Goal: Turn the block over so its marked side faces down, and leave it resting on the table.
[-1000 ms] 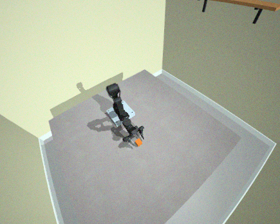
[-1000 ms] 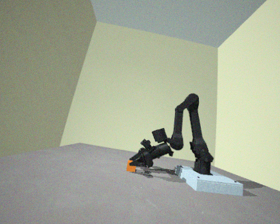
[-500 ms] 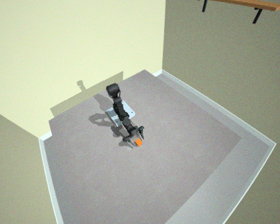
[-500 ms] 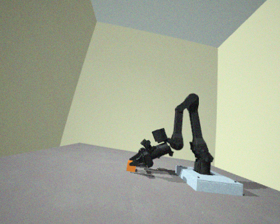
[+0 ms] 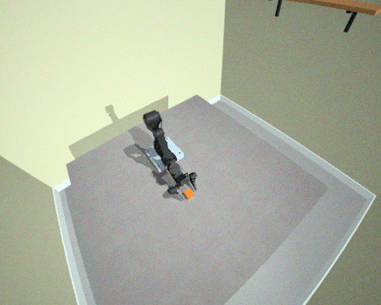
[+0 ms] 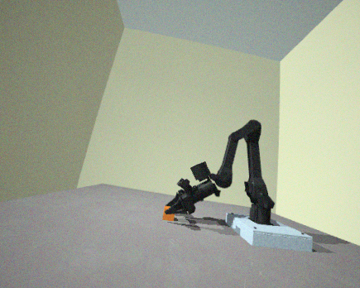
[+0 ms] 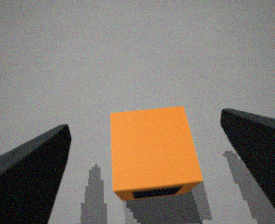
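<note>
The orange block (image 5: 188,194) (image 6: 168,217) (image 7: 153,147) rests on the grey floor (image 5: 250,210) (image 6: 91,244) (image 7: 138,50). Its upper face in the wrist view is plain orange. A dark mark (image 7: 157,192) shows as a thin strip on the side toward the arm's base, strongly foreshortened. My gripper (image 5: 189,194) (image 6: 167,212) (image 7: 146,124) is open and low, slanting down, with one finger on each side of the block. The wrist view shows a gap between each finger and the block. The block's underside is hidden.
The arm's pale base plate (image 5: 176,152) (image 6: 281,240) stands behind the gripper. A yellowish wall (image 5: 118,53) (image 6: 331,124) rises beyond the base. A wooden shelf (image 5: 337,5) is at the top right of the top view, far from the arm.
</note>
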Controlling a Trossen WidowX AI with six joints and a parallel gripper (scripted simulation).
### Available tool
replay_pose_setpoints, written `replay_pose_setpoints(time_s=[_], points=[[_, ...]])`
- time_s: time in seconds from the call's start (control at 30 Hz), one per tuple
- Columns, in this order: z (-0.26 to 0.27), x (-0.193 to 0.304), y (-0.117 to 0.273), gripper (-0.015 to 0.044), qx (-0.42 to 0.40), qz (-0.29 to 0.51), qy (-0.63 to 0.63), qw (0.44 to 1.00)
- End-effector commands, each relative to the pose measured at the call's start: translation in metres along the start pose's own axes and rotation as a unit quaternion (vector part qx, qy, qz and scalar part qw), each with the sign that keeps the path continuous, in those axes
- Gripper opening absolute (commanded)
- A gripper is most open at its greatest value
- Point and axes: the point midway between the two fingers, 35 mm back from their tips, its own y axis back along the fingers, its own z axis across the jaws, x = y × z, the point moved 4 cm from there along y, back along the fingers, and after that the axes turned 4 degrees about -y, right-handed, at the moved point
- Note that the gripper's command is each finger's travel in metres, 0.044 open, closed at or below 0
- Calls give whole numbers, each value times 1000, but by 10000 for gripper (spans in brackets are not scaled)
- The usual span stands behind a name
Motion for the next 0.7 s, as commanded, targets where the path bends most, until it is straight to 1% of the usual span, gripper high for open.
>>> replay_pose_setpoints(time_s=[0.0, 0.1, 0.2, 0.27, 0.67], points=[[0, -21, 3, 440, 8, 59, 2, 998], [1, -35, 17, 440, 12, 111, -2, 994], [3, -47, 39, 440, 16, 161, -5, 987], [5, -54, 52, 440, 17, 182, 0, 983], [6, -56, 56, 440, 16, 188, 4, 982]])
